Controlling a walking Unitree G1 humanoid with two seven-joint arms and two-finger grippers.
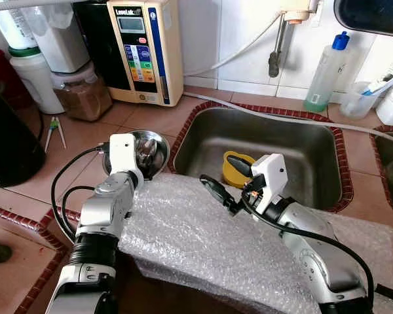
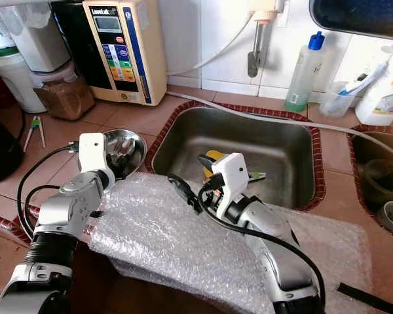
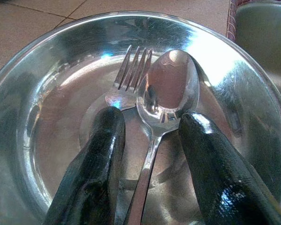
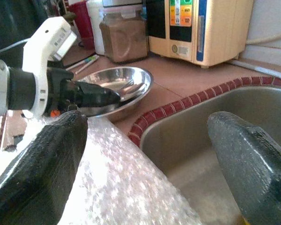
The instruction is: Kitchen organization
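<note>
Currently the left gripper (image 3: 150, 140) sits inside the steel bowl (image 1: 158, 147), which stands on the tiled counter (image 1: 150, 118) just beside the sink's (image 1: 203, 154) left rim. Its fingers are spread either side of a spoon (image 3: 166, 93) handle; a fork (image 3: 131, 75) lies alongside. The right gripper (image 4: 145, 140), fingers spread and empty, hovers above the bubble wrap (image 1: 203, 242) at the sink's front edge.
</note>
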